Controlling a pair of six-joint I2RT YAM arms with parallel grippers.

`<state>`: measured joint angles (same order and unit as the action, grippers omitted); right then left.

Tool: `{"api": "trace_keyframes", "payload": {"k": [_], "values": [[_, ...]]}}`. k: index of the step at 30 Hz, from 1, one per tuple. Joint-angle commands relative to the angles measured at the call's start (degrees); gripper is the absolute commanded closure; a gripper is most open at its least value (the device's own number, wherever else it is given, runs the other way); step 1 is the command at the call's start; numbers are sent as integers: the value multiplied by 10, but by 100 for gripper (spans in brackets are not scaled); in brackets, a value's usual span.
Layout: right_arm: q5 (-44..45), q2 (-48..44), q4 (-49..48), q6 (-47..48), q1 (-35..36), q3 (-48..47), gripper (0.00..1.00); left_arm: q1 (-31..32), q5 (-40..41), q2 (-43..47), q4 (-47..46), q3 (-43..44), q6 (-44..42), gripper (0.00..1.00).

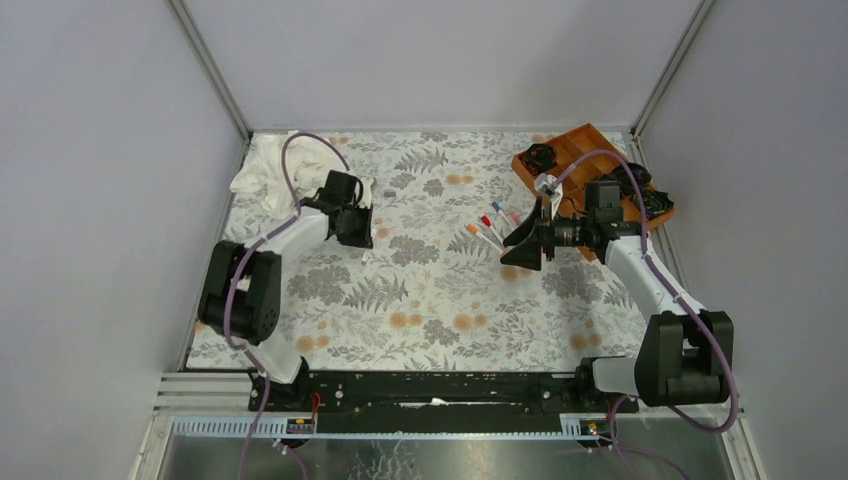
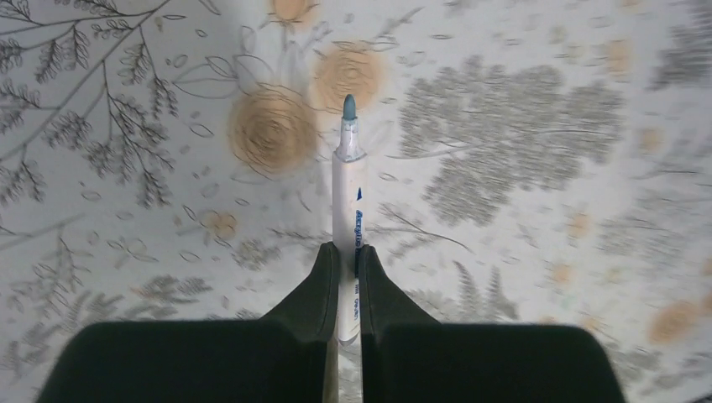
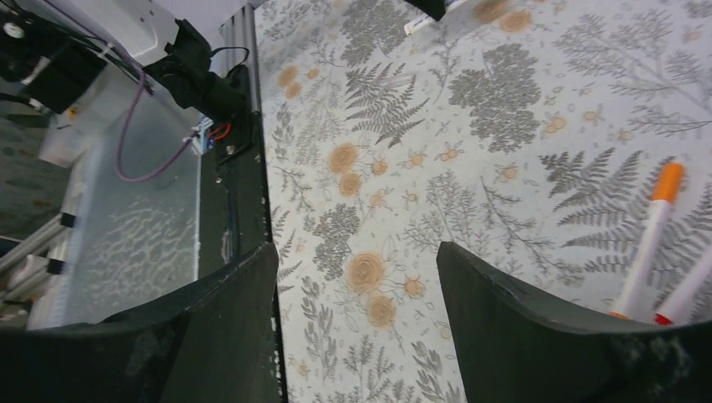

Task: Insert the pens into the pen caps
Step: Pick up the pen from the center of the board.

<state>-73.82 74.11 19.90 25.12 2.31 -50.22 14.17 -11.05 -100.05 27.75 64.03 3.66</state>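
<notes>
Pen [image 2: 346,210]: likely light, stiff, slick; grip mid-barrel.
Left pincer [image 2: 346,252]: clamped on its barrel, tip poking ahead.
Right pincer [image 3: 357,252]: apart, empty.

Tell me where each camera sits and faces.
Top external: above and behind, looking down on the floral table; left arm and right arm show whole.
Left wrist: faces down along the left tool, shut on a white pen.
Right wrist: looks across the table toward the near rail, past the open right tool.
Shared: top and right wrist both show the orange pen.
</notes>
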Motion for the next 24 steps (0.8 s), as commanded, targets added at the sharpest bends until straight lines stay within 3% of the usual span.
{"api": "trace_keyframes", "payload": {"k": [1, 7, 12, 15, 19, 24], "values": [[-52, 19, -110, -125, 30, 22, 22, 7, -90, 122, -183, -98, 141, 100], [-59, 32, -249, -271, 90, 58, 18, 33, -171, 288, -519, -305, 315, 100], [-55, 39, -285, -317, 140, 69, 17, 141, -88, 345, -741, -410, 399, 100], [-46, 39, -370, -399, 166, 91, 17, 219, -9, 337, -883, -446, 420, 100], [-25, 36, -548, -562, 176, 134, 18, 283, 69, 290, -1001, -452, 438, 100], [-15, 38, -544, -564, 186, 139, 19, 328, 128, 235, -1064, -422, 437, 100]]}}
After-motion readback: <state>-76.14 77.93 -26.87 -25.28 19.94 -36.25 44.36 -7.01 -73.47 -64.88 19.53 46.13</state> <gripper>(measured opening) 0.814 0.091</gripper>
